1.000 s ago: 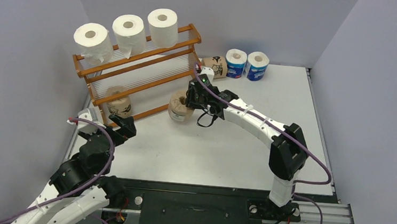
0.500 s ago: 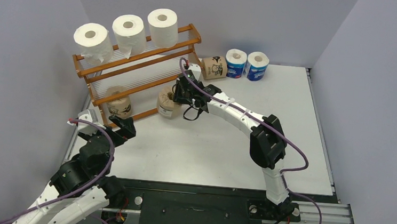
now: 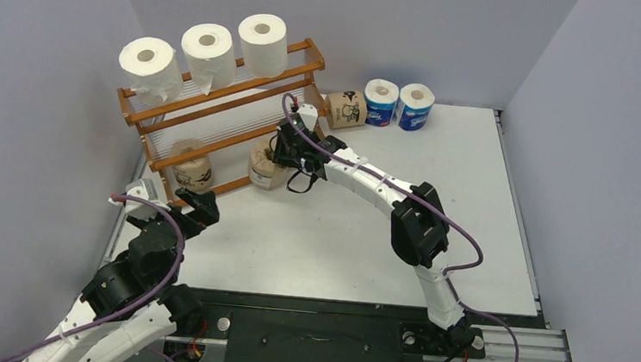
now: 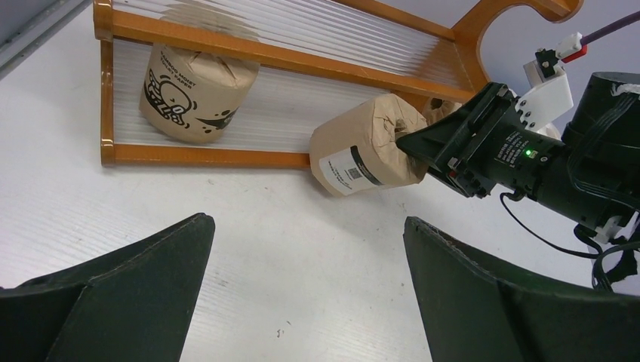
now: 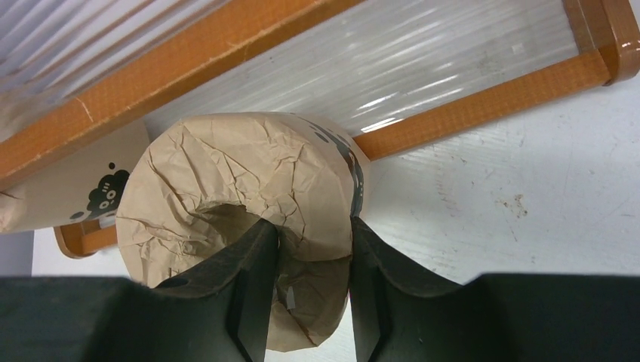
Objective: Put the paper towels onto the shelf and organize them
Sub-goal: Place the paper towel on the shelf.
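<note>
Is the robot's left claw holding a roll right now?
No, the left gripper stands wide open with nothing inside it.

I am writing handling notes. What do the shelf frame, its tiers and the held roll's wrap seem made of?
The frame is probably wood: orange-brown, matte, with a fine surface texture. The tiers look like clear plastic slats, glossy with white glints. The roll wears brown paper, matte and creased.
</note>
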Action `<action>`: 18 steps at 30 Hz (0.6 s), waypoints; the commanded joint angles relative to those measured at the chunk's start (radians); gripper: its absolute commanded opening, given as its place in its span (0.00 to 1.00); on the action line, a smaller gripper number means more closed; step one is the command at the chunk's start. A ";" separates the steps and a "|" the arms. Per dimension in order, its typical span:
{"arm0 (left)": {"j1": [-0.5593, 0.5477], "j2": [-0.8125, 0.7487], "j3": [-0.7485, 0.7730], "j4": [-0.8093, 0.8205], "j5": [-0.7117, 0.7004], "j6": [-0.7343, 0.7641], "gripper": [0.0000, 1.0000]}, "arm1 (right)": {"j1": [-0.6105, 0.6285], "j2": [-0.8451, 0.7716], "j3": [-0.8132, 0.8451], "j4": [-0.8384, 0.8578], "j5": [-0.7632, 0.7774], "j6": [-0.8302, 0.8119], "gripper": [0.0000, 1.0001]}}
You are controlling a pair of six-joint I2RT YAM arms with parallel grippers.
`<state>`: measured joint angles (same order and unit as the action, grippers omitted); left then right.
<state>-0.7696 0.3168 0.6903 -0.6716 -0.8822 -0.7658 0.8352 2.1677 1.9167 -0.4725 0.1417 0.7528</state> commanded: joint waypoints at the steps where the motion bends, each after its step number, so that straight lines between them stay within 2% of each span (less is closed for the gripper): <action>1: 0.005 -0.007 -0.003 0.017 0.006 -0.010 0.96 | 0.012 0.018 0.099 0.052 0.039 0.028 0.32; 18: 0.004 -0.005 -0.016 0.016 0.010 -0.024 0.96 | 0.030 0.098 0.179 0.072 0.045 0.060 0.35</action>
<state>-0.7696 0.3149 0.6769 -0.6739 -0.8795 -0.7822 0.8528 2.2574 2.0323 -0.4660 0.1677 0.7887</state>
